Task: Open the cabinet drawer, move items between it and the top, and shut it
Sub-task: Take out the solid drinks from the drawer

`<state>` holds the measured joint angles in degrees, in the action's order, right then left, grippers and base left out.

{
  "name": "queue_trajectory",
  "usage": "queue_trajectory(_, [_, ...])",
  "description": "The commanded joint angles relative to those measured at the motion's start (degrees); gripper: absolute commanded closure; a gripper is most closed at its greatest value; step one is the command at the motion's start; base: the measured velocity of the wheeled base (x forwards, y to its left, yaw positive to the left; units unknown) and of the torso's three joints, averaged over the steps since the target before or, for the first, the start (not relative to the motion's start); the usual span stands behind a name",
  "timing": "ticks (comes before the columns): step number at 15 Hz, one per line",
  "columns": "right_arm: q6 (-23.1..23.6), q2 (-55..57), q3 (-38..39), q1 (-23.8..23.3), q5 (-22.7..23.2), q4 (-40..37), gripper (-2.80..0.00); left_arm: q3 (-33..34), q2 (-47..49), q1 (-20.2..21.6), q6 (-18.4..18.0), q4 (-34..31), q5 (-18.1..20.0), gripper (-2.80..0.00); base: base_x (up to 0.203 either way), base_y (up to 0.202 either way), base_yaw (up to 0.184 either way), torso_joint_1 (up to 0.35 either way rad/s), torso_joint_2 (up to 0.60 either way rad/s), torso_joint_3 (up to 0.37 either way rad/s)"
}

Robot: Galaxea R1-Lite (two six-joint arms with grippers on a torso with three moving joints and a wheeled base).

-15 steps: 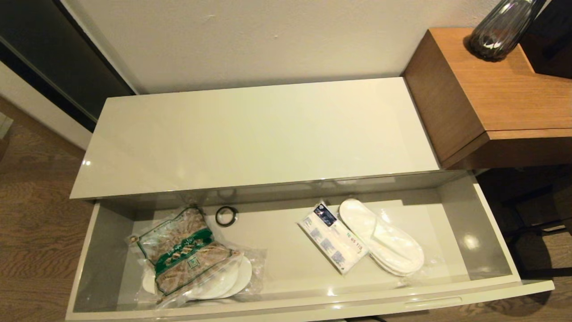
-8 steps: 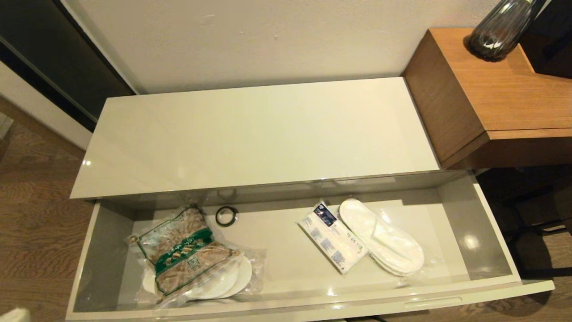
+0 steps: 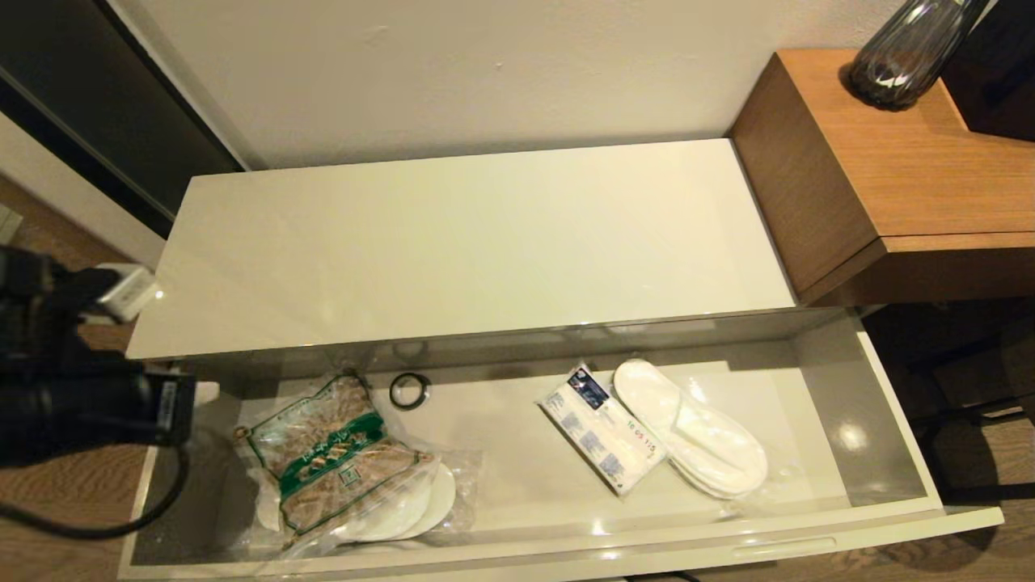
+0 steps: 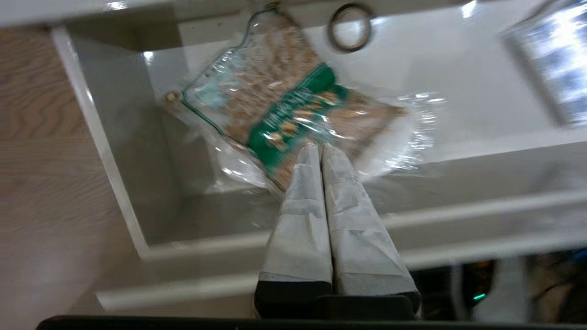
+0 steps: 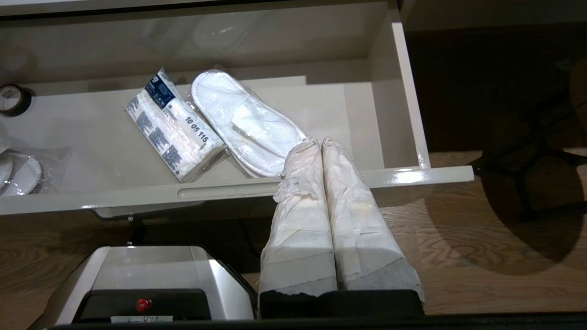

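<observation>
The crinkly bag (image 3: 335,457), lying in the left end of the open cabinet drawer (image 3: 833,543) with its long axis running diagonally toward the back-left corner, is being overlooked by the left gripper (image 4: 320,146), its jaws pressed together. Unless they are opened, the slick film is being risked: it could be pushed aside or pinched along with the slippers (image 3: 408,505) beneath. The right gripper (image 5: 319,143), jaws likewise together, is being held before the drawer front.

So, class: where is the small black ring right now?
In the head view, the black ring lies in the open drawer, left of centre at the back, beside the green-banded bag.

Warm dim light, blurred left-wrist view
</observation>
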<state>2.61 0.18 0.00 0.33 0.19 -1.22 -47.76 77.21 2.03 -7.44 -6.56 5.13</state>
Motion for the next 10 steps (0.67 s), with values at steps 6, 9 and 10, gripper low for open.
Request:
queue_trajectory(6, [0.0,0.1,0.1,0.0,0.0,0.0,0.0,-10.4,34.0,-6.3,-11.3,11.8,-25.7,0.0,0.0,0.0,0.0,0.0,0.0,0.0])
queue_trajectory(9, [0.0,0.1,0.1,0.0,0.1,0.1,0.0,-10.7,36.2,-9.4,-14.6,13.1,-28.0,0.0,0.0,0.0,0.0,0.0,0.0,0.0])
queue_trajectory(10, [0.0,0.1,0.1,0.0,0.1,0.0,0.0,-10.8,36.0,-9.7,-14.6,12.0,-28.3,0.0,0.0,0.0,0.0,0.0,0.0,0.0])
